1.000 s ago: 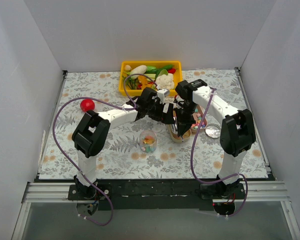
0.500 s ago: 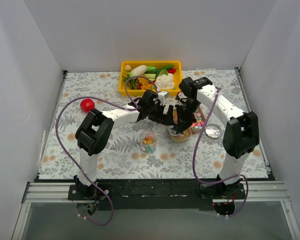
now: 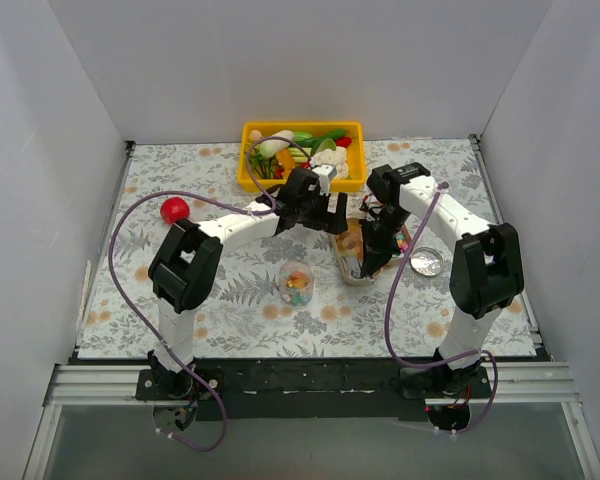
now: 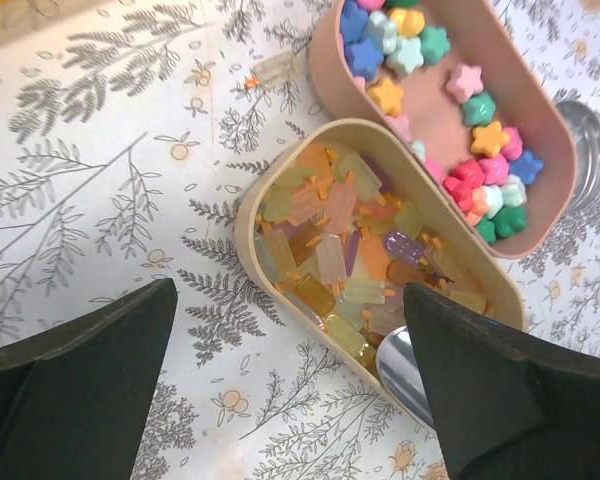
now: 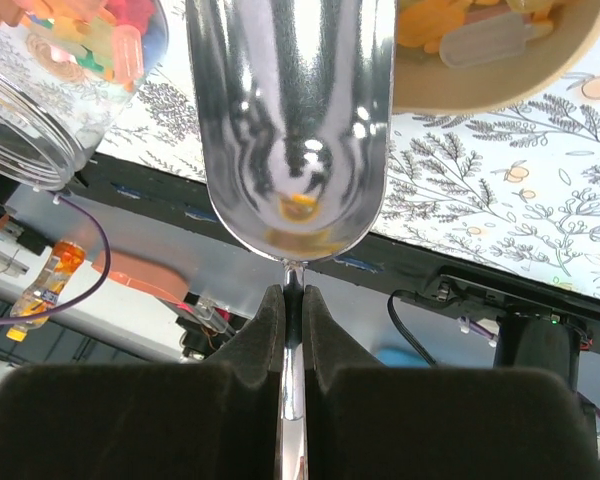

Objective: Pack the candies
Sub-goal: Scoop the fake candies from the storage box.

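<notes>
Small pastel and orange-tan popsicle-shaped candies (image 4: 355,255) fill a tan oval bowl (image 4: 248,215), which also shows in the top view (image 3: 350,262). Coloured star candies (image 4: 475,150) lie in a pink oval bowl (image 4: 325,60) beside it. A clear jar (image 3: 297,283) near the table's middle holds some candies; it also shows in the right wrist view (image 5: 50,90). My right gripper (image 5: 293,300) is shut on the handle of a metal spoon (image 5: 290,110), whose tip sits at the tan bowl's near end (image 4: 405,375). My left gripper (image 4: 295,400) is open and empty above the bowl.
A yellow bin (image 3: 248,150) of toy vegetables stands at the back. A red ball (image 3: 175,209) lies at the left. A round metal lid (image 3: 427,262) lies right of the bowls. White walls enclose the table on three sides.
My left gripper has drawn back from the tan bowl toward the yellow bin. The right gripper with the spoon has shifted slightly at the bowl.
</notes>
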You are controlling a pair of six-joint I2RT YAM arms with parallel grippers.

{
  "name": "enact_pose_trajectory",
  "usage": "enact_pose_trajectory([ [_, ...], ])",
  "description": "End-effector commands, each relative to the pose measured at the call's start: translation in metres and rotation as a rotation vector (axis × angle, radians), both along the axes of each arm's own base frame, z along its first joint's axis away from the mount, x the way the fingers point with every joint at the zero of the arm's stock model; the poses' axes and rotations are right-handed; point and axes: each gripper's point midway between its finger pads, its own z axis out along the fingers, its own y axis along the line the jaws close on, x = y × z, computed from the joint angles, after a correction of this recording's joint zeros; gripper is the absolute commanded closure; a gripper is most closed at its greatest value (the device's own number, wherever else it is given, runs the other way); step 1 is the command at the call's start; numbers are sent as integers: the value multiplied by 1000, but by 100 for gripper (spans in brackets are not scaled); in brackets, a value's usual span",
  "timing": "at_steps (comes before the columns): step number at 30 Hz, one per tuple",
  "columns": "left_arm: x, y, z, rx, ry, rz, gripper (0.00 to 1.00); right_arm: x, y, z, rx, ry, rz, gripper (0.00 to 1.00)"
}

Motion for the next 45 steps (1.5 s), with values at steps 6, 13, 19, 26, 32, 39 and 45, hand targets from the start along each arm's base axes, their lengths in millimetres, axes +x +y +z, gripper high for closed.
enact_pose_trajectory([
  [6,16,15,78,-77,-152,83,2,-3,-5,11,32,-22,-3,99],
  [13,16,23,72,-45,-145,104,2,3,-10,5,21,-13,-14,99],
  [19,21,27,66,-23,-158,122,2,-7,-8,7,75,42,-46,99],
  [26,29,28,49,27,-153,129,2,-3,-7,1,89,80,-54,99],
  [32,31,28,41,41,-148,125,2,19,-12,-8,81,94,-92,99],
  [39,39,30,31,70,-140,136,2,45,-18,-24,34,86,-102,99],
  [45,55,27,36,59,-124,154,2,66,-21,-36,-23,52,-86,99],
])
